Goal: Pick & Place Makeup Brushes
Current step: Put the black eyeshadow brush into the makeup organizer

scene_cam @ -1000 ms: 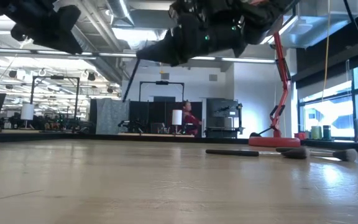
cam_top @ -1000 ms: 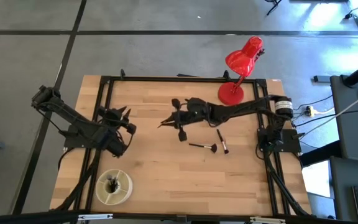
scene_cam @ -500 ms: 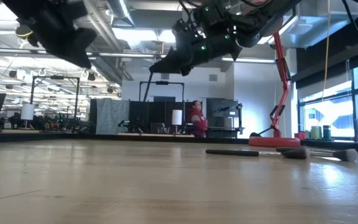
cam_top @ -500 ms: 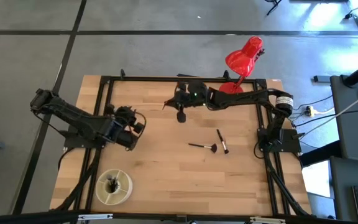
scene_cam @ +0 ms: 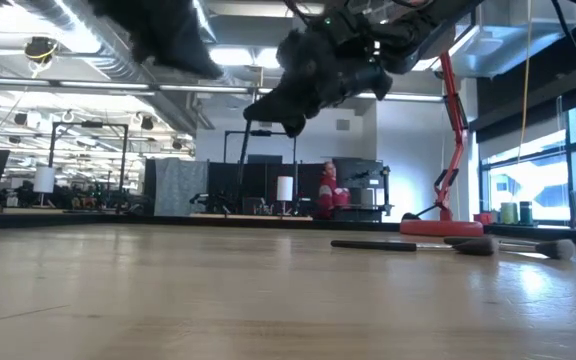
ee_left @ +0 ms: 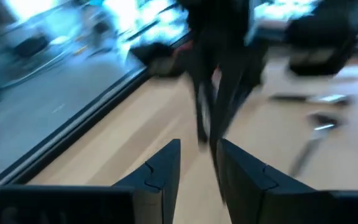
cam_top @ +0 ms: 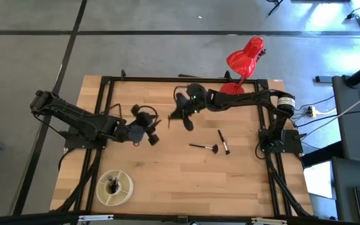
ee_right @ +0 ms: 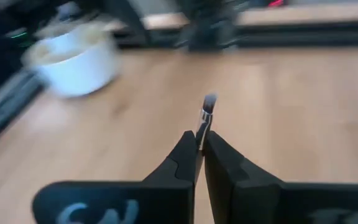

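Note:
A thin makeup brush (ee_right: pixel 206 116), silvery ferrule and small dark bristle tip, sticks out past my right gripper (ee_right: pixel 200 138), which is shut on it above the middle of the table (cam_top: pixel 175 117). My left gripper (cam_top: pixel 156 127) hovers close by on the table's left side of it. Its fingers (ee_left: pixel 197 148) are open, have nothing between them and point at the right gripper. Two more makeup brushes (cam_top: pixel 204 147) (cam_top: pixel 223 142) lie flat on the wood nearer the table's right side. Another stands in a white cup (cam_top: pixel 114 187). My right gripper pinches the brush's handle just below the ferrule (ee_right: pixel 201 130) between its two fingers. The brush lies across the fingers, its handle hanging down from the fingertips. The brush is lifted clear of the table.
A red desk lamp (cam_top: pixel 242 65) stands at the far right of the table. The white cup (ee_right: pixel 76 62) sits near the front left corner. A black frame (cam_top: pixel 105 106) runs along the table's edges. Bare wood lies between the cup and the two loose brushes (scene_cam: pixel 448 245).
My left gripper has travelled toward the table's right, up to the right gripper, rolling as it went. My right gripper, still shut on the brush, swung toward the far edge, came part way back and rolled.

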Available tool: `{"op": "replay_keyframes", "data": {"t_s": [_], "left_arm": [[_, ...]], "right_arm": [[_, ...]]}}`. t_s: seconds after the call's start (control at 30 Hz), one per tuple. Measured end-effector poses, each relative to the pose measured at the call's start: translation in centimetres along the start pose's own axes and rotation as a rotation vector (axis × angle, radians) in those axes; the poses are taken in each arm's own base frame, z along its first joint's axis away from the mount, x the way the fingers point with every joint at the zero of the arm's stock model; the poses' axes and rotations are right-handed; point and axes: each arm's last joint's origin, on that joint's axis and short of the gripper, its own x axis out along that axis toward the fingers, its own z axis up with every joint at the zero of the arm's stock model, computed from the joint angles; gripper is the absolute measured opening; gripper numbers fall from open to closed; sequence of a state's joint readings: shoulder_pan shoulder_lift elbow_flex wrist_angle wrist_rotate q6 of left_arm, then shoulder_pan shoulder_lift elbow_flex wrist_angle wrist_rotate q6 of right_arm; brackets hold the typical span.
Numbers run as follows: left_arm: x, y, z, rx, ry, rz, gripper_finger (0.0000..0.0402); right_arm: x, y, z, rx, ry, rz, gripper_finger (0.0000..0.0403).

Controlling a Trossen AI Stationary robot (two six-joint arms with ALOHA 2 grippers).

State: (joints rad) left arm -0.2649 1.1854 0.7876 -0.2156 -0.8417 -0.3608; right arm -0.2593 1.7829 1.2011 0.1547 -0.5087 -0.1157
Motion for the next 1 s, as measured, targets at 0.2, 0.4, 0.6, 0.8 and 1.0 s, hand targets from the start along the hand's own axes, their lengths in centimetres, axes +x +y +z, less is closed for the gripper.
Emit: {"op": "replay_keyframes", "data": {"t_s": [0.2, 0.4, 0.6, 0.8, 1.0], "left_arm": [[-0.1, -0.7, 1.3, 0.008, -0.079, -0.139, 0.0113], [0.4, -1.8, 0.8, 0.05, -0.048, -0.269, 0.017], [0.8, -3.4, -0.3, 0.08, -0.028, -0.267, 0.0204], [0.3, -4.2, -0.3, 0.088, -0.054, -0.302, 0.019], [0.5, -4.0, -0.4, 0.061, -0.049, -0.269, 0.0137]], "right_arm": [[1.7, 3.5, -0.5, -0.007, 0.092, 0.013, 0.0016], [3.1, 7.0, 0.0, -0.1, 0.077, -0.022, 0.0016], [3.0, 8.0, 0.3, -0.123, 0.079, -0.048, 0.0018], [3.0, 8.2, 0.5, -0.124, 0.073, -0.056, 0.0022], [3.0, 8.2, 0.6, -0.133, 0.063, -0.057, 0.002]]}}
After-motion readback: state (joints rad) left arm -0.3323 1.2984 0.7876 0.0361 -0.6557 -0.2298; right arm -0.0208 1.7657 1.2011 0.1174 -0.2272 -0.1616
